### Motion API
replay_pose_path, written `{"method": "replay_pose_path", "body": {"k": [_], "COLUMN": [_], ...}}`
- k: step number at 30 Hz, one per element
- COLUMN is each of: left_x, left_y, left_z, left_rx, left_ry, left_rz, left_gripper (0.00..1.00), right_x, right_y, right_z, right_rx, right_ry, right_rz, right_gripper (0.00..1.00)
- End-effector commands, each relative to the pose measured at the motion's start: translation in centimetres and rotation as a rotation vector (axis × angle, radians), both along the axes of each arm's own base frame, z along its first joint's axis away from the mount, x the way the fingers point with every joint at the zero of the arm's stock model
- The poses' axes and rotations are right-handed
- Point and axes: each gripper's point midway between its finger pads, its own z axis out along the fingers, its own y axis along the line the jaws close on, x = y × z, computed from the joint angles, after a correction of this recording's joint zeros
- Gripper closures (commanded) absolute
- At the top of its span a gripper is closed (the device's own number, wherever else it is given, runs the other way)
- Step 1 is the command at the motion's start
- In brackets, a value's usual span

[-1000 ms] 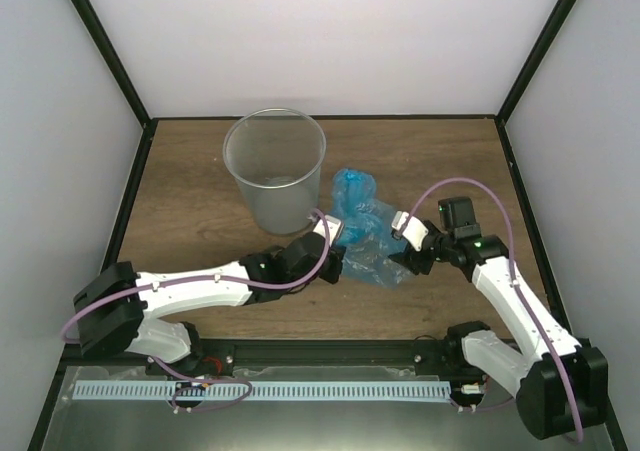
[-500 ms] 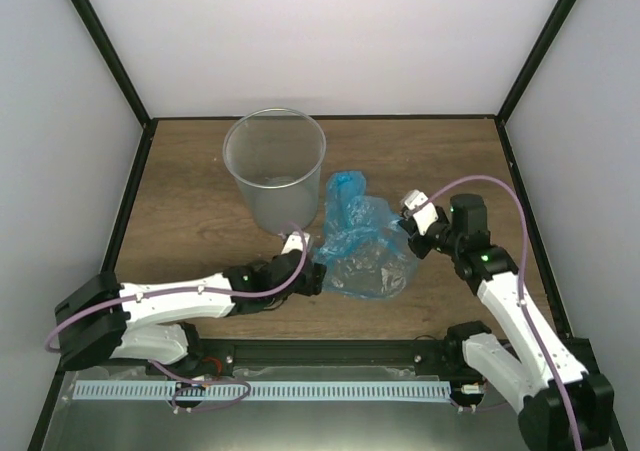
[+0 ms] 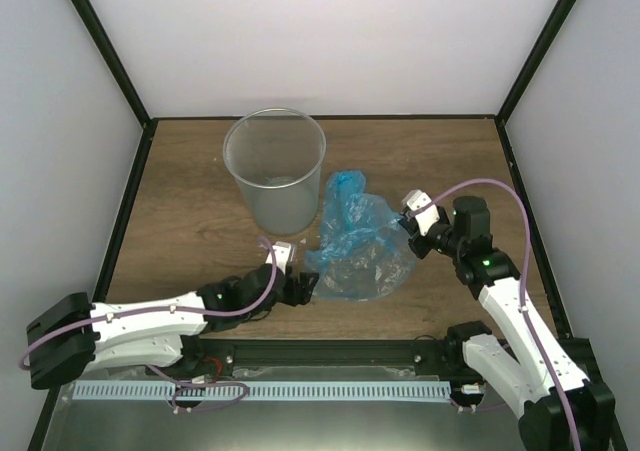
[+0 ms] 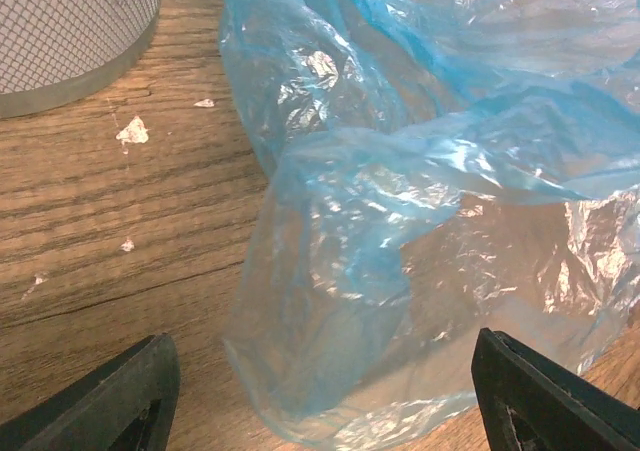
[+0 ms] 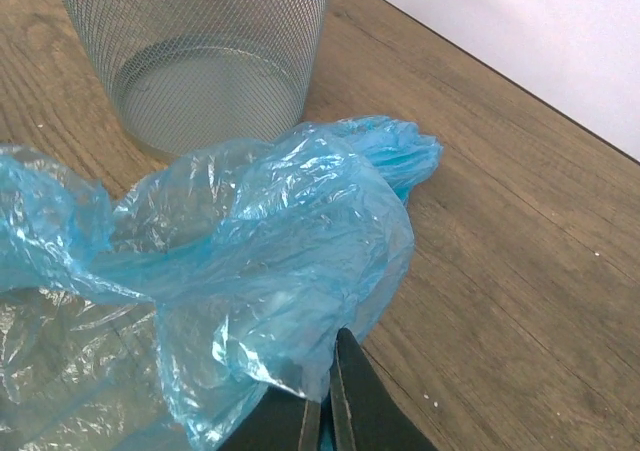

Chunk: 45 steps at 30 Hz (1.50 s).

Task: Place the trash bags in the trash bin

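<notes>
Trash bags (image 3: 355,246) lie crumpled on the bench (image 3: 190,221), just right of the trash bin (image 3: 275,171) and not in it. My right hand (image 3: 405,223) is clamped shut on the film's right edge, as far as the wrist view shows. My left hand (image 3: 303,287) gapes wide and empty at the bag's near-left corner. From the right hand, the bin lies farther back and leftward, across the bag.
</notes>
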Motion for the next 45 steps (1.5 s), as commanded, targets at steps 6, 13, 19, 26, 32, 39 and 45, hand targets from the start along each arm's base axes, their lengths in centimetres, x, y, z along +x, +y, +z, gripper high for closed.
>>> {"method": "replay_pose_path", "body": {"k": [6,13,19,26,32,39,45], "left_x": [1.3,0.9,-1.6,-2.1,-2.2,-1.0,5.5], "left_y": [0.1,-2.8,-7.1,-9.1,-10.0,-8.6,-5.9], "left_z": [-0.3,-0.9,0.5,0.2,-1.2,-1.5,1.6], "left_rx": [0.1,0.008,-0.126,-0.163,-0.156,-0.097,0.151], "left_ry": [-0.17,-0.148,-0.153,-0.117,-0.056,-0.042,-0.085], "left_rz": [-0.069,-0.237,-0.477,-0.543,-0.553,-0.452,-0.101], "left_gripper": [0.17,0.17,0.28,0.49,0.77,0.96,0.96], "right_x": [-0.4,-0.5,-0.5,-0.4,-0.4,0.1,3.7], "right_y": [0.5,0.6,0.6,0.5,0.6,0.2,-3.8], "right_z": [-0.5,-0.9,-1.1,-1.3,-1.4,-1.6,0.1], "right_rx": [0.01,0.004,0.002,-0.001,-0.002,-0.013,-0.051], "right_ry": [0.025,0.034,0.042,0.045,0.046,0.048,-0.006], "right_rz": [0.032,0.038,0.04,0.037,0.038,0.007,-0.236], "right_gripper": [0.99,0.99,0.99,0.99,0.99,0.99,0.99]}}
